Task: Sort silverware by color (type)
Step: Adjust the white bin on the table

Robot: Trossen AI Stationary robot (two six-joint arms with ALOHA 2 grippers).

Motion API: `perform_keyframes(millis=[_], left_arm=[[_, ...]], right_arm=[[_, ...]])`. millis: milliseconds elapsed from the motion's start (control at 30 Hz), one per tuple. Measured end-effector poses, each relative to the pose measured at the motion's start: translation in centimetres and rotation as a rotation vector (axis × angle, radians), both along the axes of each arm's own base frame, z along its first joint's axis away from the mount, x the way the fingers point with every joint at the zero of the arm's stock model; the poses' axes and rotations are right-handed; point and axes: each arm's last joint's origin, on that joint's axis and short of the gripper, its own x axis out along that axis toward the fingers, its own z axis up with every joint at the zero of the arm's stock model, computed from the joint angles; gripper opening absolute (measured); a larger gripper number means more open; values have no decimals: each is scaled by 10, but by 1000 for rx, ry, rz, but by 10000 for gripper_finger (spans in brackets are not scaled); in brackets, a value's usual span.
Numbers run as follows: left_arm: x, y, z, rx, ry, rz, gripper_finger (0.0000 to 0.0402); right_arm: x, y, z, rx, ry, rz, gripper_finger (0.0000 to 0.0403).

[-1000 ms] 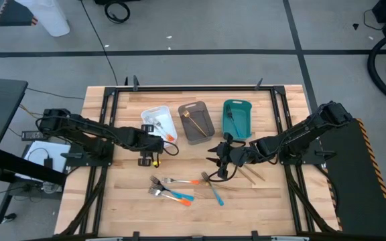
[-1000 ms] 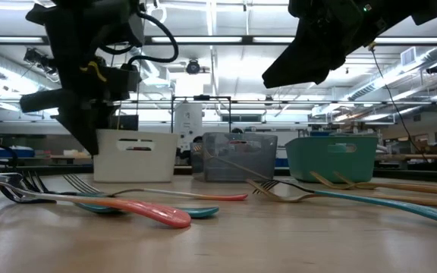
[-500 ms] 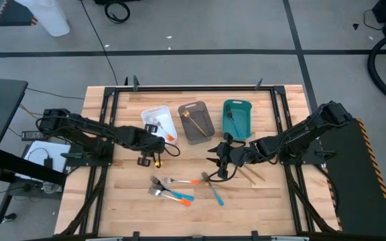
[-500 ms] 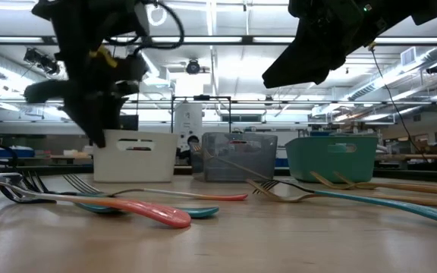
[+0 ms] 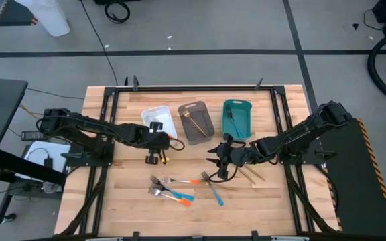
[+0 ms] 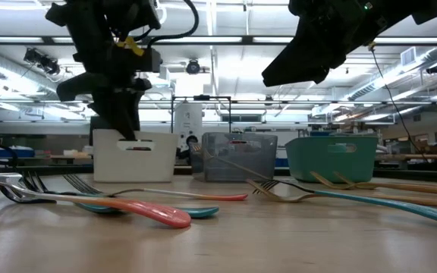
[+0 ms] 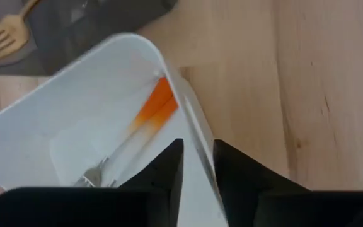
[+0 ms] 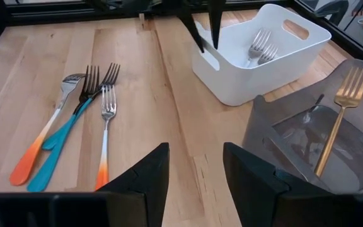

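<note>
Forks with orange and blue handles (image 5: 171, 188) lie loose on the wooden table, also in the right wrist view (image 8: 74, 126). The white bin (image 5: 158, 122) holds orange-handled forks (image 7: 155, 112). A gold fork (image 8: 339, 113) leans in the grey bin (image 5: 196, 122). A blue-handled piece lies in the teal bin (image 5: 237, 119). My left gripper (image 7: 198, 165) hangs over the middle of the white bin's near side, open a little, one finger on each side of the bin's wall (image 7: 191, 126). My right gripper (image 8: 194, 180) hovers open and empty over the table near a blue-handled fork (image 5: 214, 191). My left gripper points down at a slant, with the white bin's side wall (image 7: 194, 142) running between its two fingers. I cannot tell whether the fingers touch that wall.
Slim gold pieces (image 5: 250, 174) lie on the table right of my right gripper. The three bins stand in a row at the far middle of the table. Bare wood shows along the near edge and at the near left.
My left gripper has moved toward the table's right edge and slightly up, along the white bin's near side, tipping a little. My right gripper and all the silverware have kept still.
</note>
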Motion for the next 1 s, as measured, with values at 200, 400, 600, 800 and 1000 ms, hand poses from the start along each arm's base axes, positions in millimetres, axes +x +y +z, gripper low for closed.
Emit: perform_keyframes(millis=[200, 400, 600, 800, 1000], left_arm=[[1, 1, 0, 7, -2, -13, 44], [0, 1, -1, 17, 16, -34, 19], [1, 1, -1, -12, -7, 24, 28], [0, 1, -1, -33, -18, 76, 24], [0, 1, -1, -68, -40, 155, 16]], right_arm=[[0, 0, 0, 0, 0, 0, 160], [0, 0, 0, -1, 1, 1, 160], [0, 0, 0, -1, 1, 1, 160], [0, 0, 0, -4, 2, 3, 160], [0, 0, 0, -4, 2, 3, 160]])
